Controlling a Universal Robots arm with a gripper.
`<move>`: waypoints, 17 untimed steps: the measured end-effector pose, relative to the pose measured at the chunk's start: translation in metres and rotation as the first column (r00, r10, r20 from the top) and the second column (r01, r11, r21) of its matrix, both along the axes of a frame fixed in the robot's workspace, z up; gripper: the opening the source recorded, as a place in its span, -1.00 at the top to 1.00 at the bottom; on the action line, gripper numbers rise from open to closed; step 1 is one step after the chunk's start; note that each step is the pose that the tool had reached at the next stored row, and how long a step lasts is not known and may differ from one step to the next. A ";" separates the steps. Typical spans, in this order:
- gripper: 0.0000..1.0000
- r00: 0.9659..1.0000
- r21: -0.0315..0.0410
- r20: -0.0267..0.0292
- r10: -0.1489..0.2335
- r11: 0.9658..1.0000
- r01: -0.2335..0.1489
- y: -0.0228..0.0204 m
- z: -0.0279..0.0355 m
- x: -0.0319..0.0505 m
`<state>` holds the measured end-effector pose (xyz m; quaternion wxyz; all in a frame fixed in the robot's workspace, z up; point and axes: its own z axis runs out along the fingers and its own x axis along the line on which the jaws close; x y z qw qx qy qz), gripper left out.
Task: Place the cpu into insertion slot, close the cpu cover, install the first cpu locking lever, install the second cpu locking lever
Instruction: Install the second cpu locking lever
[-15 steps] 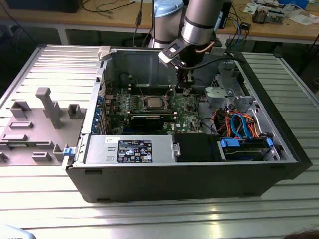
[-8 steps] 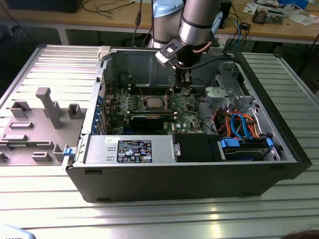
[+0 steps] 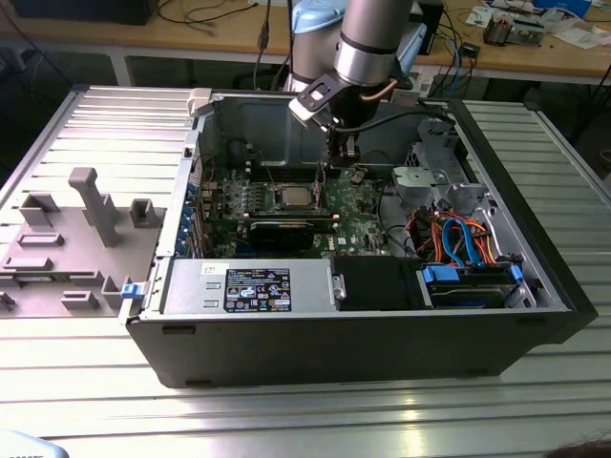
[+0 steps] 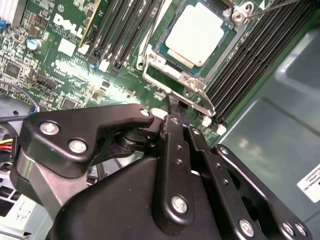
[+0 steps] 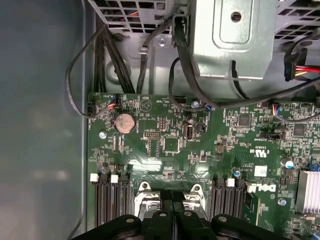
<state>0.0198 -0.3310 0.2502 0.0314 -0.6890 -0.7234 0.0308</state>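
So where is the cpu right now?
The cpu sits in the insertion slot on the green board, between the banks of black memory slots, with the cpu cover raised at one side. In the exterior view it lies mid-case, just below the gripper.

Silver cpu (image 4: 200, 31) seated in insertion slot (image 4: 165, 54), cpu cover (image 4: 197, 86) open.

Arm (image 3: 368, 38) reaches down from above, wrist vertical. Black pincer (image 3: 336, 157) points straight down, fingers (image 5: 172, 210) pressed together, nothing between them; linkage bars folded inward in both wrist views.
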 end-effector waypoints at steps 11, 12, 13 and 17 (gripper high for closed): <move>0.79 1.000 0.000 0.000 0.000 1.000 0.000 0.0000 0.0000 -0.0109; 0.79 1.000 0.000 0.000 0.000 1.000 0.000 0.0000 0.0000 -0.0115; 0.79 1.000 0.000 0.000 0.000 1.000 0.000 0.0000 0.0000 -0.0120; 0.79 1.000 0.000 0.000 0.000 1.000 0.000 0.0000 -0.0001 -0.0152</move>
